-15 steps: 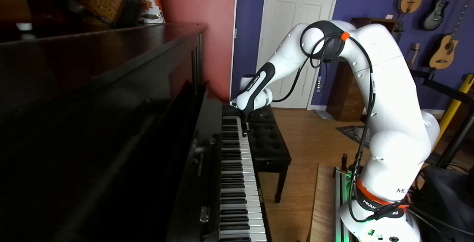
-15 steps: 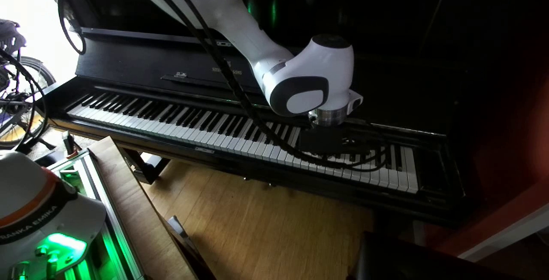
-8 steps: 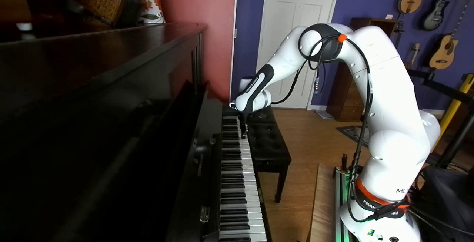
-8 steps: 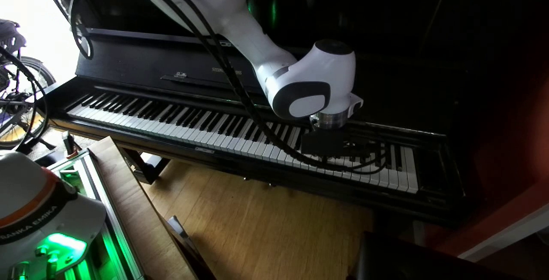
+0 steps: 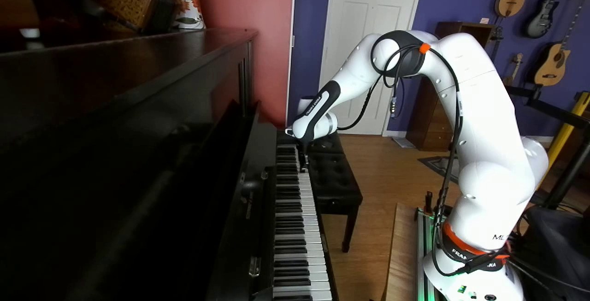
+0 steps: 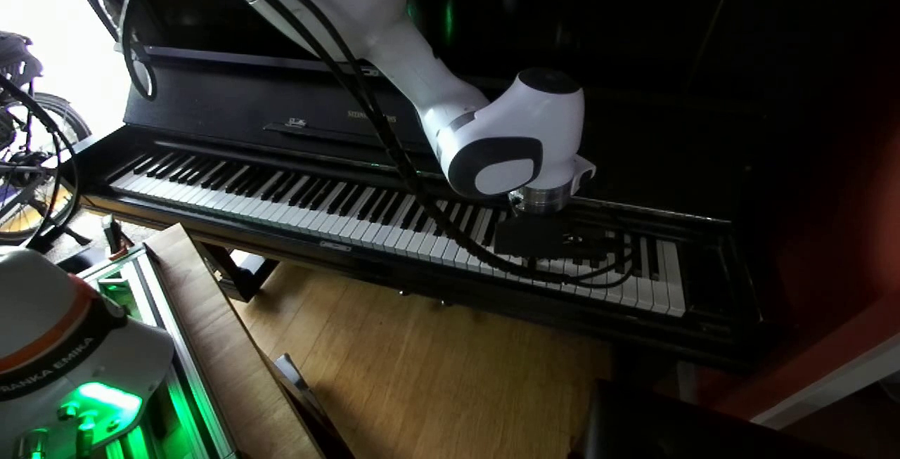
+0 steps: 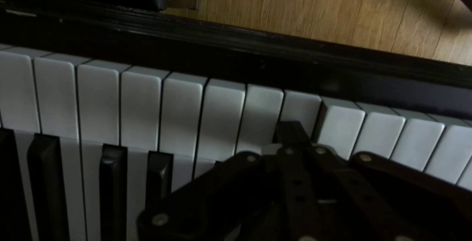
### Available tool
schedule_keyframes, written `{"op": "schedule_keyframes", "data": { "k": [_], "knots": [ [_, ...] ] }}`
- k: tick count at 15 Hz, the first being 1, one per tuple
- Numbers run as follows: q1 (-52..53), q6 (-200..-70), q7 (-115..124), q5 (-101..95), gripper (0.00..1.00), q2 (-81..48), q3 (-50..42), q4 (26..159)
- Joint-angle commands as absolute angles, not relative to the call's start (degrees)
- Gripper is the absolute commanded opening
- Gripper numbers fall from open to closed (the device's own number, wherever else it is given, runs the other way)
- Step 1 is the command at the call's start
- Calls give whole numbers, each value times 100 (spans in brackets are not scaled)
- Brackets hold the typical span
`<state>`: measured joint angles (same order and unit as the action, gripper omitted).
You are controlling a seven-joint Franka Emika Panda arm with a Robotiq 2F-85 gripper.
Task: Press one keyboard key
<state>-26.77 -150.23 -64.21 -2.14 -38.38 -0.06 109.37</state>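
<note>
The keyboard of the dark upright piano shows in both exterior views (image 5: 313, 245) (image 6: 316, 218) and fills much of the wrist view (image 7: 142, 108). My gripper (image 7: 293, 132) is shut, its fingertips together with nothing between them. They rest on a white key (image 7: 303, 104), which sits lower than its right neighbour, whose brown side shows. The key left of it (image 7: 261, 112) also looks low. In an exterior view my gripper (image 5: 303, 167) points down onto the white keys toward the keyboard's far end. In an exterior view its dark body (image 6: 531, 235) hides the contact.
The piano's dark front rail (image 7: 221, 54) runs along the key fronts. A black padded bench (image 5: 334, 181) stands beside the keyboard. The upright panel (image 5: 262, 190) rises behind the keys. The arm's black cable (image 6: 485, 251) hangs over the keys. The robot's wooden table (image 5: 400, 250) stands opposite.
The arm has moved down a little, lowering the gripper onto the white keys. Most of this motion came in the first half second; since then it has moved only slightly.
</note>
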Motion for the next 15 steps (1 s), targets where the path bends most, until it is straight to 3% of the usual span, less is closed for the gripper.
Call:
{"op": "schedule_keyframes", "data": {
  "k": [1, 15],
  "knots": [
    [-2788, -14845, -6597, 14, 0, -3952, 131, 10795],
    [-2711, -14746, -6547, -20, 0, -4085, 10, 10687]
  ]
}}
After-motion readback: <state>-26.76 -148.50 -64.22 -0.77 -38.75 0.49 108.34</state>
